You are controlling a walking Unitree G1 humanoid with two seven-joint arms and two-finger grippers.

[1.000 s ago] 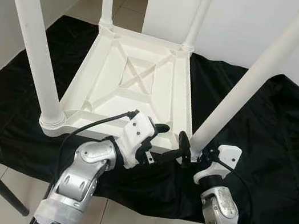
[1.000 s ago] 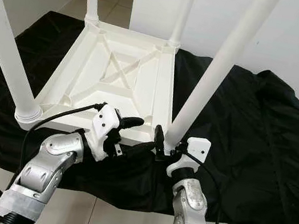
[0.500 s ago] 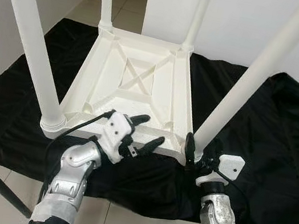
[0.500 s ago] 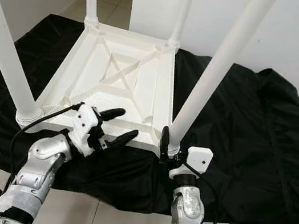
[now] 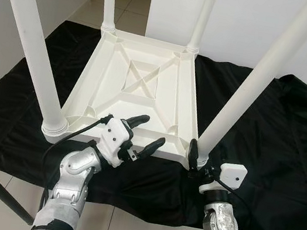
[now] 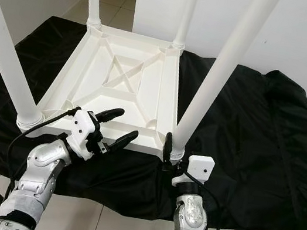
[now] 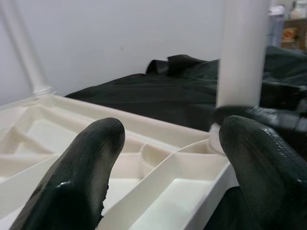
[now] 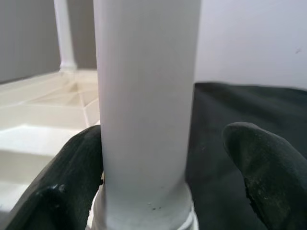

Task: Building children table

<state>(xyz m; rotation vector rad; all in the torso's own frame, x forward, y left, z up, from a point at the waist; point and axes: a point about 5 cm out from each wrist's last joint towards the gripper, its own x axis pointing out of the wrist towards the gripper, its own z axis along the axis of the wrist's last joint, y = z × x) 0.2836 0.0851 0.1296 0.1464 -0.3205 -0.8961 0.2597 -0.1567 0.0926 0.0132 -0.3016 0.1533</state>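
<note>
White table (image 5: 140, 89) upturned | left end effector (image 5: 143, 132) wide, near edge | right end effector (image 8: 163, 167) wide around leg (image 8: 146, 96)

Bright, even daylight, soft shadows, sharp head views; my wrist views' near fingertips (image 7: 81, 177) blurred.
</note>
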